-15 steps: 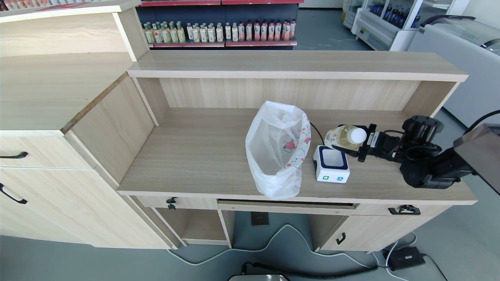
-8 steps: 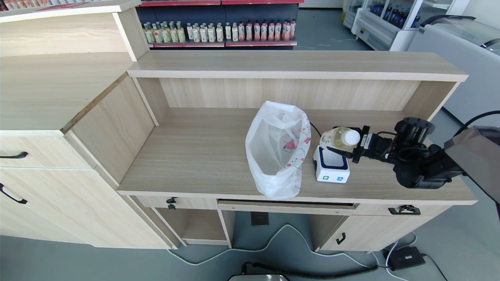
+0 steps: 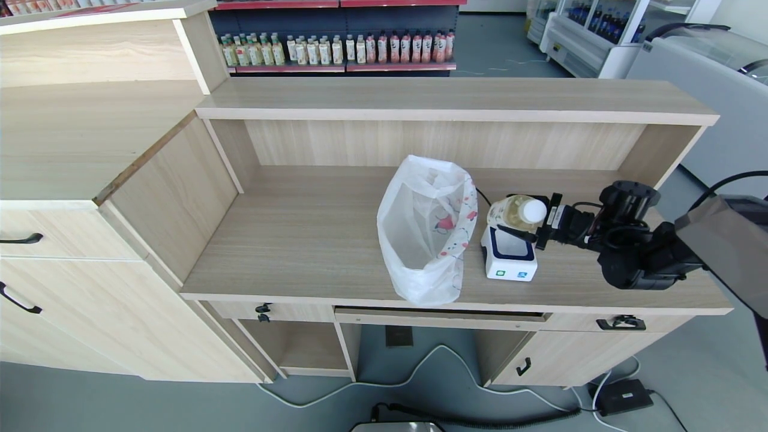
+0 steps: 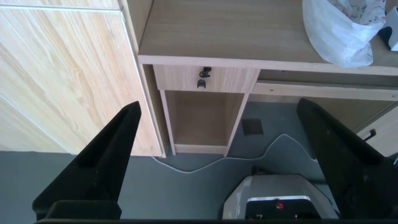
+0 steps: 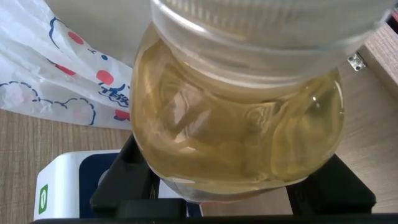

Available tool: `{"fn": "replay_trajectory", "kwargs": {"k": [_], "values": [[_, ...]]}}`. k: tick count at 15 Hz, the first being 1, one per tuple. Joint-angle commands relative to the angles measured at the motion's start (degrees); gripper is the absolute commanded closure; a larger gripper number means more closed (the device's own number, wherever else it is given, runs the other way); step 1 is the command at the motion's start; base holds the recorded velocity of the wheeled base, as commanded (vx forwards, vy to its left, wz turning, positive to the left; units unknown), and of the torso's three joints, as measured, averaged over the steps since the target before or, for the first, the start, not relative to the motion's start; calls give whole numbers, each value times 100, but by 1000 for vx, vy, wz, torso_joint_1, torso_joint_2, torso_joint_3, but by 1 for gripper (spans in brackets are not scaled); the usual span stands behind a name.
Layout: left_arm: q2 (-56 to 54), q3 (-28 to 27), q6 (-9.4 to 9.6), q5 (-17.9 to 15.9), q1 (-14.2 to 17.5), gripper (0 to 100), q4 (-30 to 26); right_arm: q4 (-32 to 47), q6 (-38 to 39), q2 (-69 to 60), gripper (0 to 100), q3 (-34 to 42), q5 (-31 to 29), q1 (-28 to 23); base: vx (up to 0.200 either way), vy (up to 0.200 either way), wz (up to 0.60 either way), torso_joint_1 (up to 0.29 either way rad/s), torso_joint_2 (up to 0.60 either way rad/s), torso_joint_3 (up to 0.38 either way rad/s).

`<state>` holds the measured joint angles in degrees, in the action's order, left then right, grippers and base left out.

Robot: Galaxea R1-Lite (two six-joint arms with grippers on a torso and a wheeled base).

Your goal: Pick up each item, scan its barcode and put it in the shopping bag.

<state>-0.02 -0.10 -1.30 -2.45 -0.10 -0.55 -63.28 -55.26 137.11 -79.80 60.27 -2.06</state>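
A clear bottle (image 3: 513, 213) of yellowish liquid with a white cap lies sideways in the air, my right gripper (image 3: 521, 217) shut on it. It hangs over the back edge of the white and blue scanner (image 3: 509, 257), just right of the white shopping bag (image 3: 425, 231), which stands open on the counter. In the right wrist view the bottle (image 5: 236, 118) sits between the black fingers (image 5: 124, 186), with the scanner (image 5: 65, 186) at lower left and the bag (image 5: 62, 81) at upper left. My left gripper (image 4: 221, 155) is open and holds nothing, high in front of the counter's left end.
The wooden counter (image 3: 300, 240) has a raised back shelf (image 3: 456, 99) and a side wall on the left. A black cable (image 3: 487, 204) runs behind the scanner. Free counter lies left of the bag. A drawer with a key (image 4: 202, 78) is below the counter edge.
My right gripper has carried the bottle slightly leftward over the scanner's back edge, nearer the bag. The bag and scanner have not moved.
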Motion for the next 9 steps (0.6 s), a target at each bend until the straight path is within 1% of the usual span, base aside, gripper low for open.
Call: {"fn": "replay_trajectory", "kwargs": {"k": [1,3,4,6,7,8,9], "values": [[2,1,-1,-1,1,0,2,0,-2,9,100,-1,2,13,0,0,0,0,0,0],[2,1,-1,-1,1,0,2,-18,59,-88,100,-18,-94,4,0,0,0,0,0,0],[2,1,-1,-1,1,0,-7,-26,314,-290,100,-53,-305,4,0,0,0,0,0,0],[2,1,-1,-1,1,0,2,-158,2213,-1213,100,-71,-1597,-49,0,0,0,0,0,0],[2,1,-1,-1,1,0,2,-18,3223,-1696,100,-9,-2213,-110,0,0,0,0,0,0],[2,1,-1,-1,1,0,2,554,3900,-2223,100,131,-2591,-225,0,0,0,0,0,0],[2,1,-1,-1,1,0,-7,1283,4085,-2768,100,395,-2828,-436,0,0,0,0,0,0]]}}
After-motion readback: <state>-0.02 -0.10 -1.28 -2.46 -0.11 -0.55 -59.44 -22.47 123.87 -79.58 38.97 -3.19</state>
